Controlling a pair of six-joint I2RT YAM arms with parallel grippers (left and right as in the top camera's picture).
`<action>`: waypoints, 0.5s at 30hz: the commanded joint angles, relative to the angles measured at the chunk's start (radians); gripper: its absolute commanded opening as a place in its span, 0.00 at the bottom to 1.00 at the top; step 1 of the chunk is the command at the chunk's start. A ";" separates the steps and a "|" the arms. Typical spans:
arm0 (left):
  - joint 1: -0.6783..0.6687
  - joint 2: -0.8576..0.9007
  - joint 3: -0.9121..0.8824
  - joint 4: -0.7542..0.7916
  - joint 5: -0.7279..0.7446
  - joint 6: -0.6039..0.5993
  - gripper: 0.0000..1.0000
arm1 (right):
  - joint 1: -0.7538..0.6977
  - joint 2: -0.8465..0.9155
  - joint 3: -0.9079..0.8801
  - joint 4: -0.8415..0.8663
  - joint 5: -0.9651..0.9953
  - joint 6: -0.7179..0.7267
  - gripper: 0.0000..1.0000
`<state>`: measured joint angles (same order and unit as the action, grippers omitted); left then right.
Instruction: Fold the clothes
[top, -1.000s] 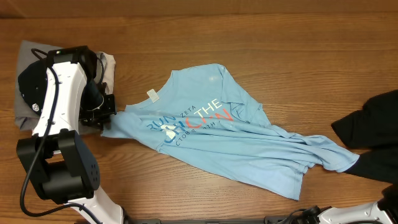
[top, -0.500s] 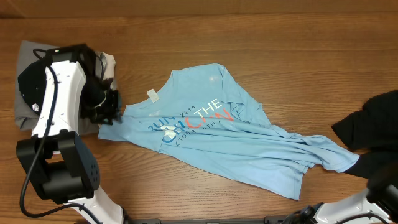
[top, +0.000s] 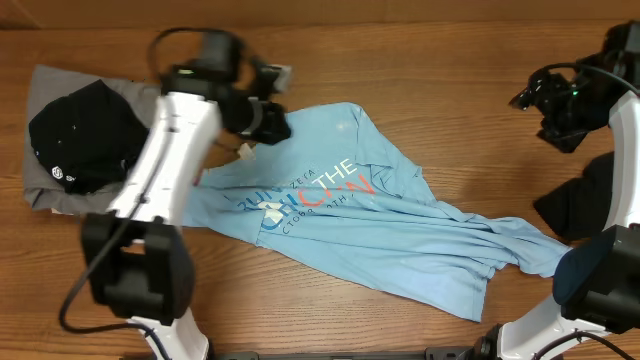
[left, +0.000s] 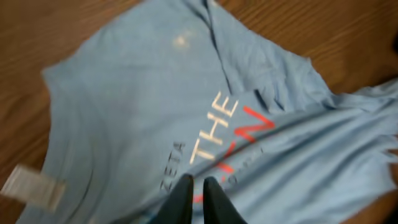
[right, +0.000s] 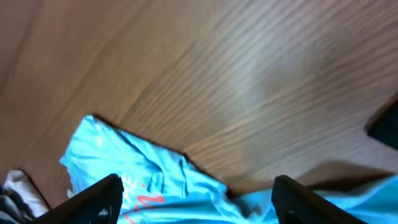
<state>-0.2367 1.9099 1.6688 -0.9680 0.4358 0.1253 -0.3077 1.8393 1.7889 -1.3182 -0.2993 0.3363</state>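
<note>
The clothes lie on a wooden table. A light-blue T-shirt (top: 350, 215) with blue and red print is spread out, crumpled, in the middle. My left gripper (top: 272, 124) hovers over its upper left part, near the collar; in the left wrist view it (left: 198, 182) is shut with nothing held, above the printed cloth (left: 143, 99). My right gripper (top: 522, 100) hangs at the back right, apart from the shirt. In the right wrist view it (right: 193, 202) stands wide open, the shirt (right: 149, 180) below it.
At the far left lies a folded grey garment (top: 50, 85) with a black one (top: 80, 135) on top. Another black garment (top: 590, 200) sits at the right edge. A white label (top: 243, 152) shows at the shirt's collar.
My left arm has swung from the shirt's left edge beside the pile up and right, over the collar, and its jaws have closed. The right arm has swung into view at the back right.
</note>
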 joint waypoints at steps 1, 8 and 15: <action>-0.087 0.094 0.015 0.072 -0.218 0.002 0.04 | 0.004 -0.003 -0.005 -0.035 0.025 0.003 0.81; -0.119 0.271 0.016 0.204 -0.229 0.002 0.04 | 0.006 -0.003 -0.006 -0.137 0.026 -0.004 0.80; -0.105 0.386 0.016 0.275 -0.270 0.000 0.04 | 0.006 -0.003 -0.006 -0.151 0.029 -0.004 0.80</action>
<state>-0.3508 2.2501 1.6752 -0.7094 0.2226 0.1272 -0.3069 1.8393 1.7855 -1.4689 -0.2806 0.3363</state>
